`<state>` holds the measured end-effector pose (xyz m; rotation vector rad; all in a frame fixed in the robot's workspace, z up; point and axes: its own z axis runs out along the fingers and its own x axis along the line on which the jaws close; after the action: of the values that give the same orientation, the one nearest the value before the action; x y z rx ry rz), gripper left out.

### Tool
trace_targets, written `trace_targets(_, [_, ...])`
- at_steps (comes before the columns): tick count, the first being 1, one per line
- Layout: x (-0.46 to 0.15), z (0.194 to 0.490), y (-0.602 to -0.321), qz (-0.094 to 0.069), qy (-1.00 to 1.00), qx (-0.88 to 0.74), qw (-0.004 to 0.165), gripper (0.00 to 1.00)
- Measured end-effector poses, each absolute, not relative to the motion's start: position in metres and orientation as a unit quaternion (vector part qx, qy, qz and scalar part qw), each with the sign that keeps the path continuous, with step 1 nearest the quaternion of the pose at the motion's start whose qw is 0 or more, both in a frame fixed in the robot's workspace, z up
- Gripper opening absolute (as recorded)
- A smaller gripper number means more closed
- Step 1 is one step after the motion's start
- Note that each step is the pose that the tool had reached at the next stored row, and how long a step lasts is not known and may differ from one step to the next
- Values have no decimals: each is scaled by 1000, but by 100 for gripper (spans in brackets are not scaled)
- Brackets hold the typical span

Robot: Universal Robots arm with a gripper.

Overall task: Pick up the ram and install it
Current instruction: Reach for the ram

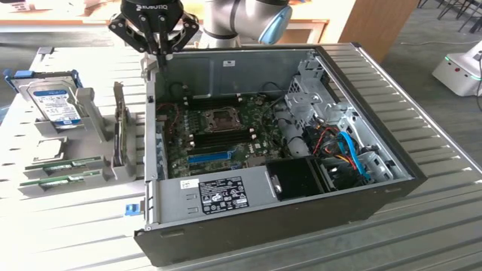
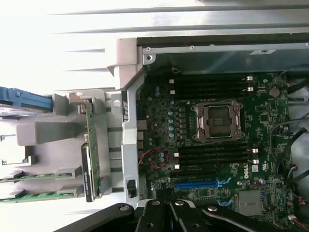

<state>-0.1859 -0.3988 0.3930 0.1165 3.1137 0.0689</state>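
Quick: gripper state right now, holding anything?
Gripper: shut, empty, above the open computer case; ram sticks lie in their rack.

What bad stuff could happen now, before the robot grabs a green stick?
The shut fingers hang right by the back corner of the computer case, so going down might bump its wall. The tall card stands between the fingers and the memory sticks, so a low sideways move might clip it. The sticks lie close together, so grabbing one might knock the other.
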Motion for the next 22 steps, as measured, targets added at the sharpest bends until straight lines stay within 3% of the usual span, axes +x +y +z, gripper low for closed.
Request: trace_targets(22, [-224, 393, -399, 22, 999, 37, 12, 11])
